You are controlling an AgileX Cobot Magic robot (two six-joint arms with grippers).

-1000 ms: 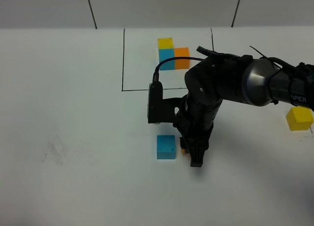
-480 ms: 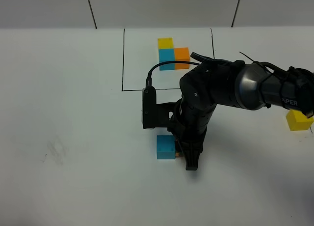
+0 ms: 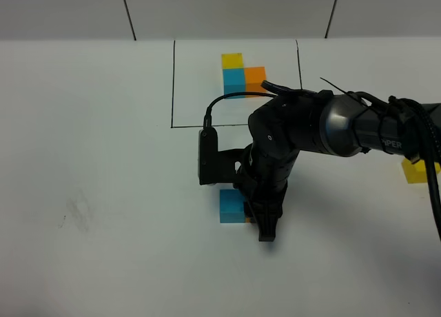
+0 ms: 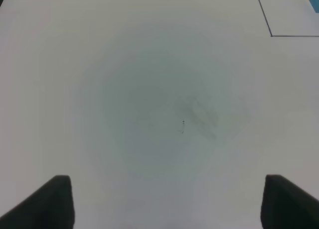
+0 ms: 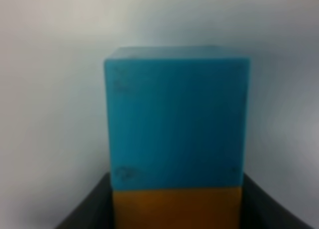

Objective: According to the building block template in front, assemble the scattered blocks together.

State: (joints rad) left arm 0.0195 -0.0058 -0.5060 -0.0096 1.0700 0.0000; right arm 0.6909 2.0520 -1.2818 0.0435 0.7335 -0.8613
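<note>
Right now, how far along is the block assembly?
Done: orange cube sits flush against the sky-blue cube. In hand: the right pincer grips that orange cube. Left: the yellow cube lies apart, far right; the template shows it joining the sky-blue one.

A: What is obstructed around the sky-blue cube?
B: From 12 to 4 o'clock it is hemmed in by the right arm. The orange cube is pressed against it at 3. The template is set farther out at 12.
A: And open?
B: Bare table is left from 6 to 10.
</note>
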